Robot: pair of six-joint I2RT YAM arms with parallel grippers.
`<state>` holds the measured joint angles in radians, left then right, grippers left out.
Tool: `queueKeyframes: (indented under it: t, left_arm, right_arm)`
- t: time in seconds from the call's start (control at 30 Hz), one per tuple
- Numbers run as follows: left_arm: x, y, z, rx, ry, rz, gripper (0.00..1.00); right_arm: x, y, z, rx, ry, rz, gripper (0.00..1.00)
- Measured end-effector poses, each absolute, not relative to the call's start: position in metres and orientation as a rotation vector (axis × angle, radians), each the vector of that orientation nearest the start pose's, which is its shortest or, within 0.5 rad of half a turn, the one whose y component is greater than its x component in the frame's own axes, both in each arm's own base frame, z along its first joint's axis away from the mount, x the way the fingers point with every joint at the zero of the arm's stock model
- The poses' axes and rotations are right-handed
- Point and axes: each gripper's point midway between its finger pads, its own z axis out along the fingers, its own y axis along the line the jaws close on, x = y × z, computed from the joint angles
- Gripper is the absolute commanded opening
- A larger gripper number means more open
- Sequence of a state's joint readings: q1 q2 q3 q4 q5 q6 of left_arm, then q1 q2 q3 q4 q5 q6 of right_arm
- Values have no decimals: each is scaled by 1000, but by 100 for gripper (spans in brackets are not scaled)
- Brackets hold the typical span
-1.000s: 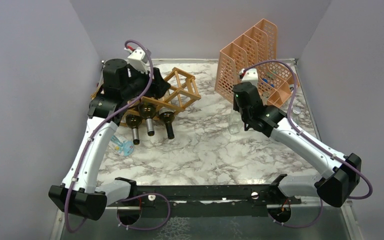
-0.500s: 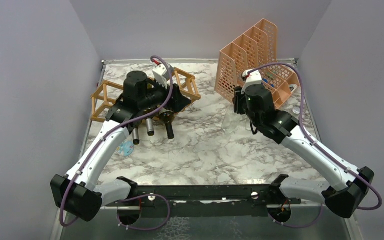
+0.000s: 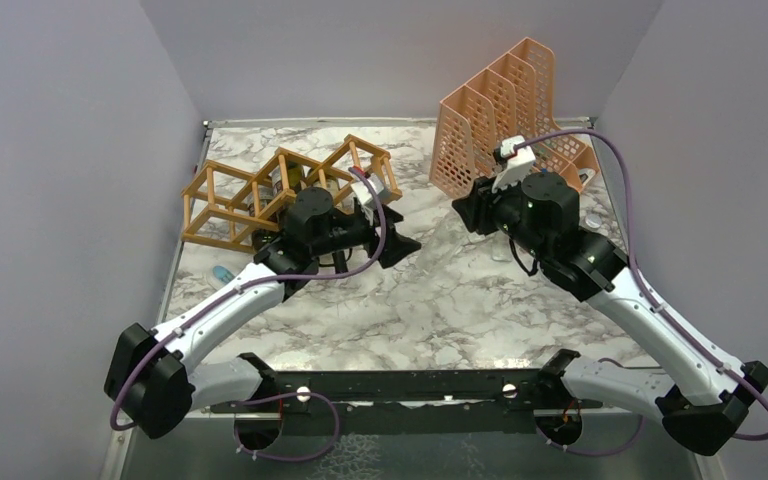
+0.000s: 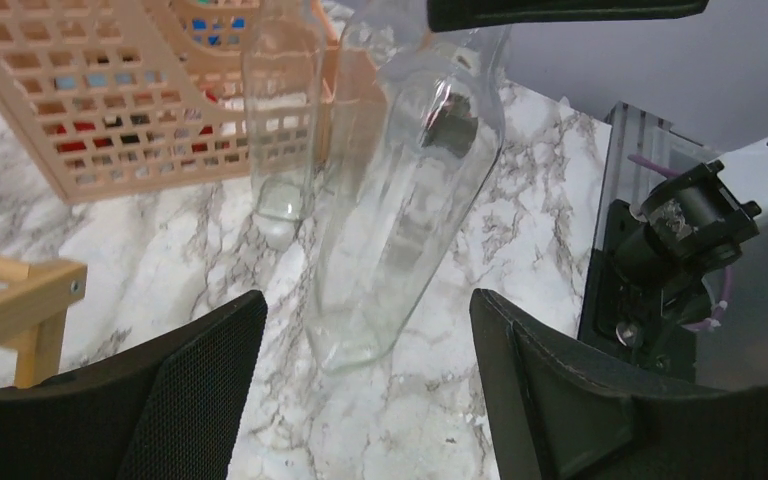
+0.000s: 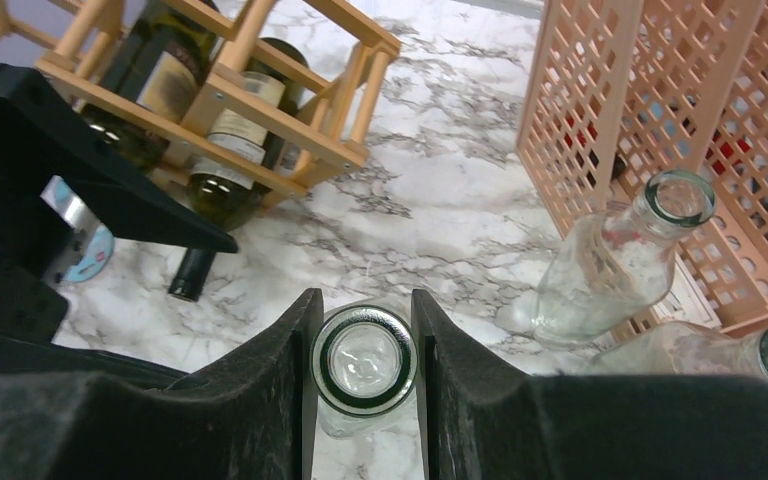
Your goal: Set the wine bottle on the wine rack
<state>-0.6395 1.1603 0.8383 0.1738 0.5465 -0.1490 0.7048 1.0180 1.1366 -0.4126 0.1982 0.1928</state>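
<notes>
My right gripper (image 5: pixel 364 335) is shut on the neck of a clear glass wine bottle (image 5: pixel 364 362); I look down into its mouth. In the left wrist view this bottle (image 4: pixel 410 190) leans, with its base well above the marble. My left gripper (image 4: pixel 365 310) is open and empty, its jaws level with the bottle's base and a short way from it. In the top view the left gripper (image 3: pixel 390 238) faces the right gripper (image 3: pixel 472 210) mid-table. The wooden wine rack (image 3: pixel 250 190) stands at the back left, with dark bottles (image 5: pixel 235 135) lying in its cells.
A peach mesh file holder (image 3: pixel 500 105) stands at the back right. Two more clear bottles (image 5: pixel 610 260) (image 5: pixel 760 365) stand beside it. A small blue object (image 3: pixel 222 273) lies near the table's left edge. Grey walls close in three sides.
My left arm has swung away from the wine rack, right to the table's middle, uncovering the rack. My right arm has drawn back and up a little at the clear bottle.
</notes>
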Motion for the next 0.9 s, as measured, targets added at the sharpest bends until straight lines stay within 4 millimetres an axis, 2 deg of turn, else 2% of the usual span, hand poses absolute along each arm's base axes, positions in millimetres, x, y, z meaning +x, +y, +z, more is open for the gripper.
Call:
queueKeyframes:
  t: [0.17,0.4,0.6,0.8,0.9]
  left_arm:
    - [238,-325,268,969,1463,-1035,99]
    - [227,-345,261,1106,1355,-1053,99]
    - [226,-349,269,1134,1276,-1033,99]
    - [230,-352,262,1143,1275,-1024,99]
    - [232,-355,254,1147,1293,-1032,92]
  right_arm:
    - [270,210,333,-359,1816,520,1]
    - [263,217,344,-377,1793,588,1]
    - [260,221,348,-388,1787,624,1]
    - [255,225,357,-405,1758,666,1]
    - [251,228,361,-419,1746,692,1]
